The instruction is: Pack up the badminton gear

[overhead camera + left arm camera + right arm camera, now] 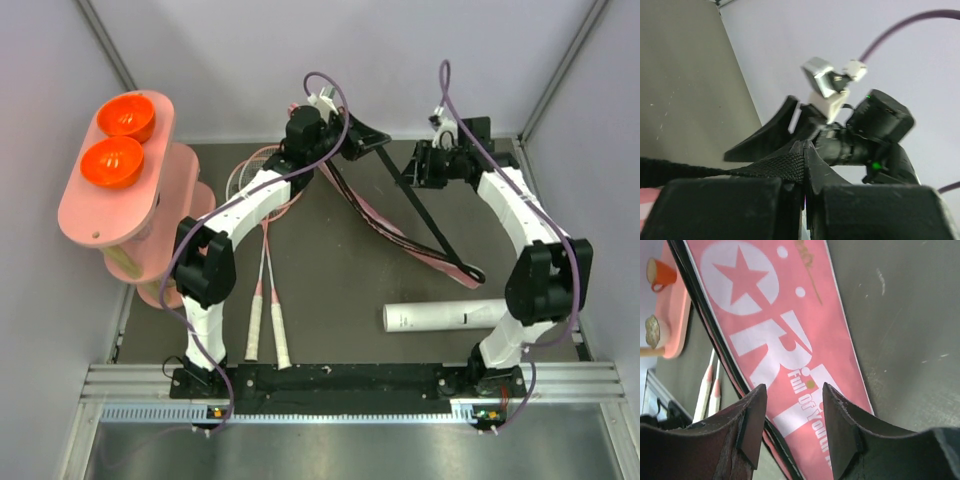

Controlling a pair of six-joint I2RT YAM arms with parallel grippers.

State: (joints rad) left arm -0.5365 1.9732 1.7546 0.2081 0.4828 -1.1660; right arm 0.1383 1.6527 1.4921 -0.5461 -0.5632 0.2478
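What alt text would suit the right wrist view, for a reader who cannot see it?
The right gripper, jaws apart and holding nothing, hangs above the pink bag, which bears a pink star on a white disc and white lettering. The dark table shows on the right, and two racket handles lie at the far left.

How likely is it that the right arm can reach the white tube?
Probably yes: the white tube lies uncovered, clear of the bag, and the right gripper is open and empty. It is close to that arm's base, though.
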